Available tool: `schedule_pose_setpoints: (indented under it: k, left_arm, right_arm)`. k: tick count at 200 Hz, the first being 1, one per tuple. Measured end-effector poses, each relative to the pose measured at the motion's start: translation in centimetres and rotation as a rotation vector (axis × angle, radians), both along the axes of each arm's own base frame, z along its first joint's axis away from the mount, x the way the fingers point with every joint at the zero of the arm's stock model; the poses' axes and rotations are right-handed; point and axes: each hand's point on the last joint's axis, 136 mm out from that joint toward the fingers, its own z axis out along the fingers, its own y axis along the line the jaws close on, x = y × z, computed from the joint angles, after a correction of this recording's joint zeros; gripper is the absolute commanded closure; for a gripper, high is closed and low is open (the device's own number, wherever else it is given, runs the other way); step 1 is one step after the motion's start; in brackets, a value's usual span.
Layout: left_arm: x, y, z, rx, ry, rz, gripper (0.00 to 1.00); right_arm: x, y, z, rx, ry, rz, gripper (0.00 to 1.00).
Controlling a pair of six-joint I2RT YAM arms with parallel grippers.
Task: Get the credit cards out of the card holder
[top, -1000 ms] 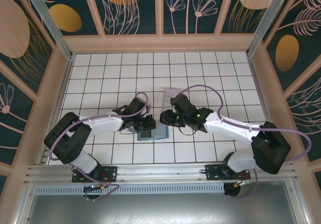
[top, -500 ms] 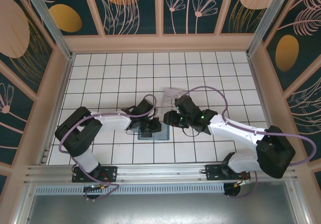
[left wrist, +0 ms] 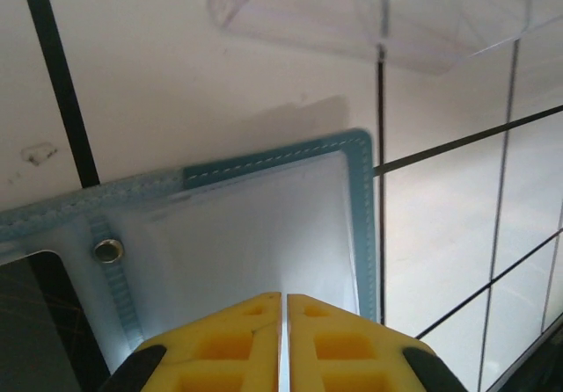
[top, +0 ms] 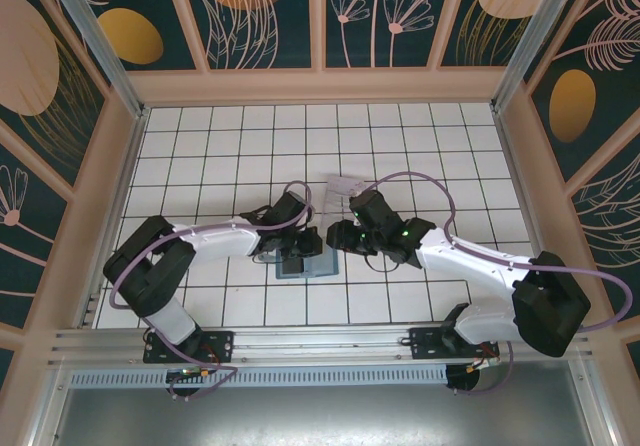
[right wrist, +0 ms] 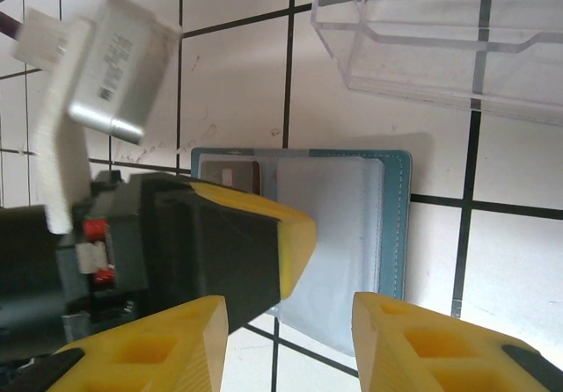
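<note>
Top external: white tiled table [top: 200, 136] inside floral-panelled walls [top: 260, 16] — left hand [top: 297, 262] closed, right hand [top: 335, 238] open, empty.

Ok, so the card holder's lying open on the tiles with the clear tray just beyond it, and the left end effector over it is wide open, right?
No: the left end effector is shut, its yellow fingers pressed together, as the left wrist view shows. The card holder does lie open on the tiles, the clear tray just beyond it.
</note>
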Motion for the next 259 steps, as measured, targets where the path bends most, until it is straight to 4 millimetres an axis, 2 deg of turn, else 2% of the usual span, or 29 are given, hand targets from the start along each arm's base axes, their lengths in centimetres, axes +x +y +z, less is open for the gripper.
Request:
schedule_pose_setpoints:
  k: [37,66,105,171,230,259]
  left_arm:
    - [0.6,0.4,1.3,0.001,-0.041,0.019,0.88]
    - [1.1,1.2,1.8,-0.001,-0.057,0.043,0.88]
    - [0.7,2.6,0.6,0.021,-0.032,0.058,0.88]
    - [-0.2,3.0,-0.9,0.023,-0.002,0.046,0.88]
    - [-0.1,3.1,-1.1,0.022,-0.012,0.043,0.89]
    - [0.5,4.7,-0.5,0.034,-0.031,0.084,0.89]
  right_arm:
    - [-0.2,0.7,0.2,0.032,0.016,0.015,0.57]
    - [-0.6,1.4,-0.8,0.032,0.045,0.037,0.58]
    - [-1.5,2.5,-2.7,0.011,0.101,0.077,0.64]
    - [-1.4,4.2,-3.5,0.024,0.126,0.108,0.74]
    - [-1.4,4.6,-4.9,0.017,0.161,0.105,0.79]
    - [-1.4,4.9,-5.6,0.016,0.173,0.108,0.79]
